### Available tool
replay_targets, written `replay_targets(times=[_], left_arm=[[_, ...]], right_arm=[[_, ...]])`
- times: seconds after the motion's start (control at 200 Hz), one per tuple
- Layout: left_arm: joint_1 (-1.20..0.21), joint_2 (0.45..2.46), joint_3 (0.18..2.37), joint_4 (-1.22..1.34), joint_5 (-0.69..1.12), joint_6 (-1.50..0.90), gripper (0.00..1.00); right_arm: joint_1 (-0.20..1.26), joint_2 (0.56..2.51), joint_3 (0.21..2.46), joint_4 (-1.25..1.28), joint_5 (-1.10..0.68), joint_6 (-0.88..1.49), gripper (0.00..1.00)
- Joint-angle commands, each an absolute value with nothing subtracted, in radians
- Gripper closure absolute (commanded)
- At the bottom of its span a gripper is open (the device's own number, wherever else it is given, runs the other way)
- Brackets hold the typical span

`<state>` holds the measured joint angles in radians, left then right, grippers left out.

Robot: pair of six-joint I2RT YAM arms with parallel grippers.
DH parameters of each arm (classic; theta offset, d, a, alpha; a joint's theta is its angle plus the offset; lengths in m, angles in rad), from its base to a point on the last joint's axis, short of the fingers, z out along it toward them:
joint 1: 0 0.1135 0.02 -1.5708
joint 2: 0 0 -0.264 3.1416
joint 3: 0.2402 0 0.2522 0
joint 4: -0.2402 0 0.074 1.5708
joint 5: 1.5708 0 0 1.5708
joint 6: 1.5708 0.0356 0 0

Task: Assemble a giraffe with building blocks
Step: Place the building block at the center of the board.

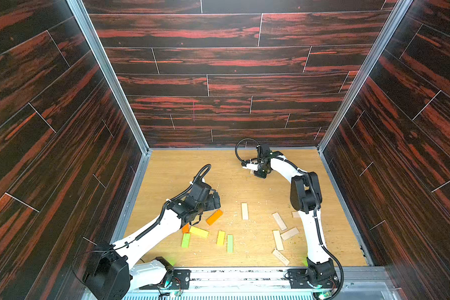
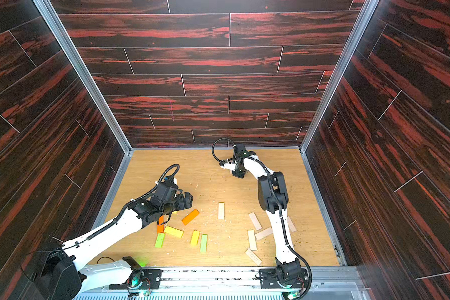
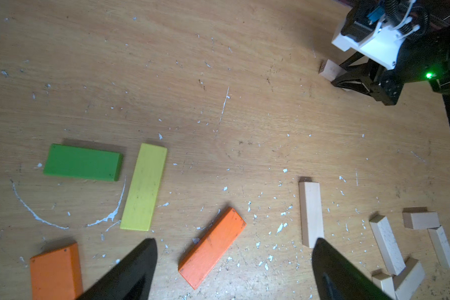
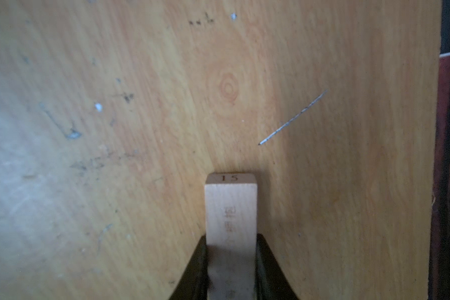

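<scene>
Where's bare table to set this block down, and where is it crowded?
Bare: the far strip of table by the back wall, either side of the right gripper holding a pale block, and beyond the left gripper. Crowded: near half, coloured blocks left, pale blocks right.

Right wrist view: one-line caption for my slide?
Right gripper clamped on a pale plank marked 15, scuffed tabletop beyond.

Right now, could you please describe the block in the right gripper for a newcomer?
Find the table, then its far end by the back wall. There the right gripper clamps a pale block, away from the scattered blocks, stamped 15 on its end.
</scene>
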<state>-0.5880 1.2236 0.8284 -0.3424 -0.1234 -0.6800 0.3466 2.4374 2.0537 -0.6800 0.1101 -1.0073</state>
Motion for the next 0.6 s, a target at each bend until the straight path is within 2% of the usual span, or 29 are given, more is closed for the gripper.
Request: replay_targets(times=[0.0, 0.596], left_arm=[[-0.581, 1.216, 0.854, -0.334, -0.121, -0.67, 0.04], [-0.578, 1.136, 0.817, -0.357, -0.144, -0.669, 0.04]], right_arm=[[0.344, 2.459, 2.014, -0.74, 0.105, -1.019, 0.66], [0.411, 2.385, 1.962, -0.728, 0.075, -1.031, 0.66]])
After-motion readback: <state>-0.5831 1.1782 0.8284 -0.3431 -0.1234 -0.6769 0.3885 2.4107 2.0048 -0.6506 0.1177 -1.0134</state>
